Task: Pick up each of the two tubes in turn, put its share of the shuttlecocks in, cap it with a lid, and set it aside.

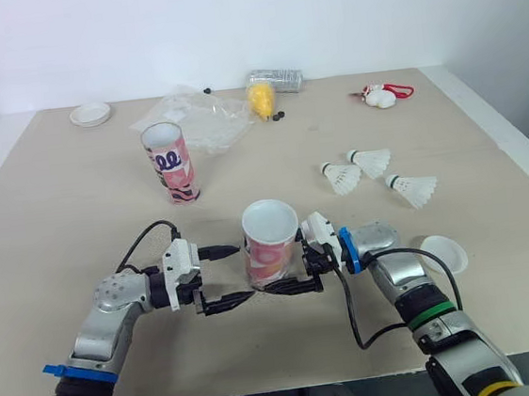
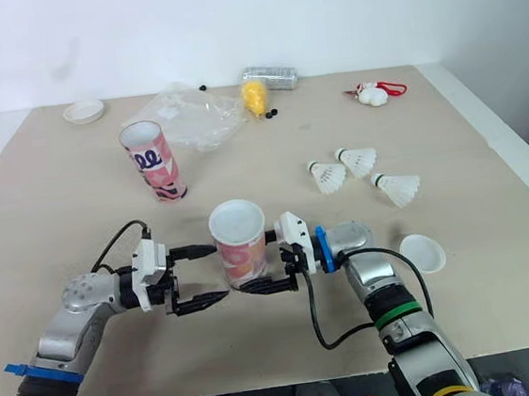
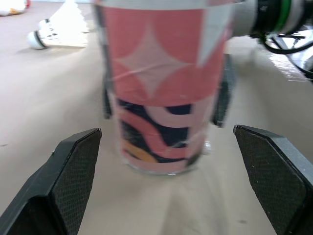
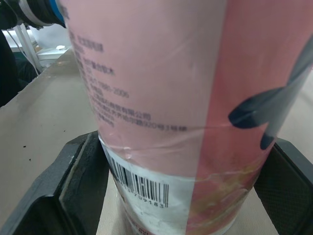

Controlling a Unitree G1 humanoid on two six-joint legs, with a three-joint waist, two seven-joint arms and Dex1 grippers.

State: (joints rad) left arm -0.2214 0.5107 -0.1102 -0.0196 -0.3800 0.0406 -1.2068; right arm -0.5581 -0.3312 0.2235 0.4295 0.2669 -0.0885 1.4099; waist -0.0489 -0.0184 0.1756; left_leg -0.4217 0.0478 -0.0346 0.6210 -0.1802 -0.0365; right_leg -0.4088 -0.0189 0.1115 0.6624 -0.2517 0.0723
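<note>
Both forearms angle inward, low and level. Left pincer (image 1: 244, 272) gapes wide; right pincer (image 1: 282, 270) clamps the tube (image 1: 270, 230) between its fingers.

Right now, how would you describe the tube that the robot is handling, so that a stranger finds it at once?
On the beige table, look at the middle of the near edge. An upright pink tube with an open top stands there between the open left fingers and the right fingers, which clasp it. The other tube stands alone, farther back on the left.
</note>
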